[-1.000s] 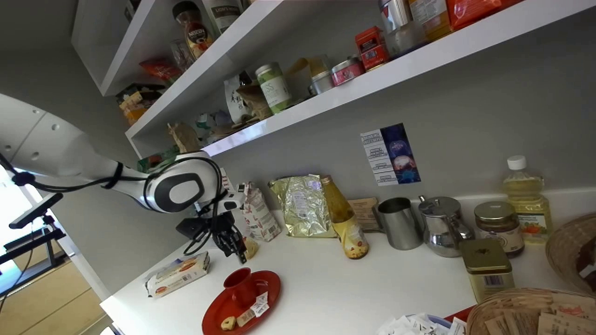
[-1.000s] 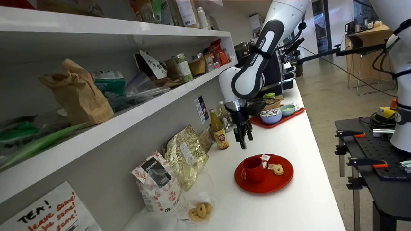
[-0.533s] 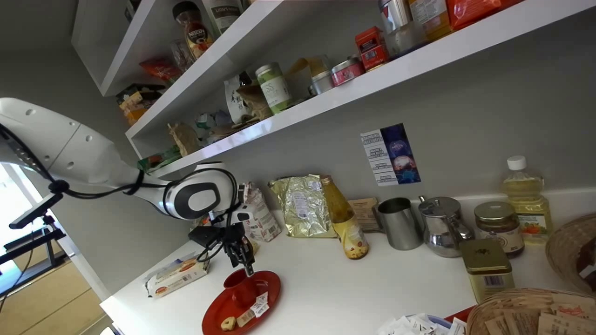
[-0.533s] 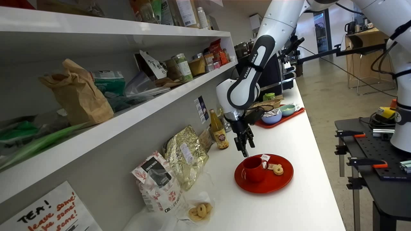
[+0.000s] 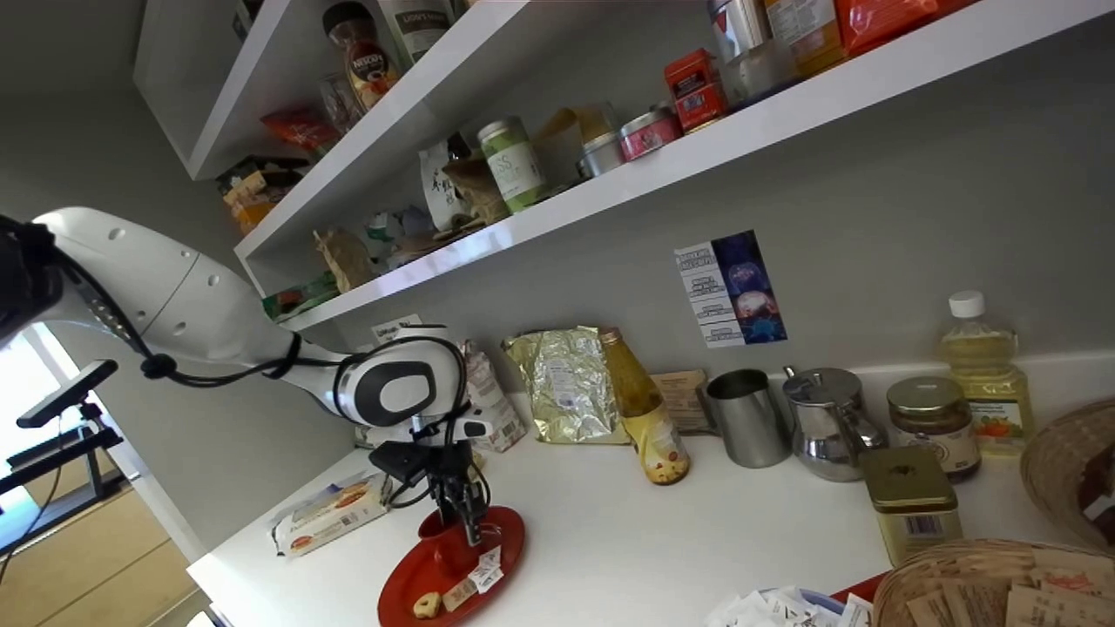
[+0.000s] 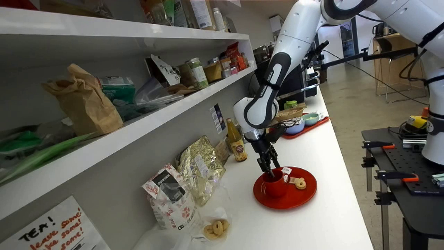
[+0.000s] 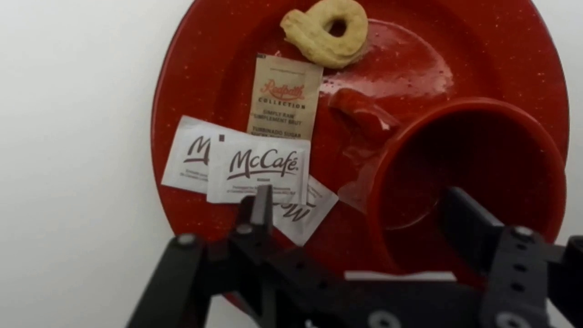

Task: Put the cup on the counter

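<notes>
Running under shelves (image 5: 749, 131), white counter (image 5: 627, 531), grey wall (image 5: 871, 244); red cup (image 6: 275, 189) on plate (image 6: 301, 199), hand (image 7: 362, 200) spread

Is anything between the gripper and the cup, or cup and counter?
Nothing visible stands between the open gripper and the red cup. Under the cup, a red plate separates it from the white counter; small packets lie on that plate too.

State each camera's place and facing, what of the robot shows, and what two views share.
An exterior view: near a wicker basket, facing obliquely across the counter to the wall; arm and gripper show.
An exterior view: beside the shelves, facing along the counter toward the red tray; arm, gripper and base show.
Wrist view: on the wrist, facing down at the cup and plate; only the open gripper shows.
Both exterior views share arm, cup, plate and gold bag.
</notes>
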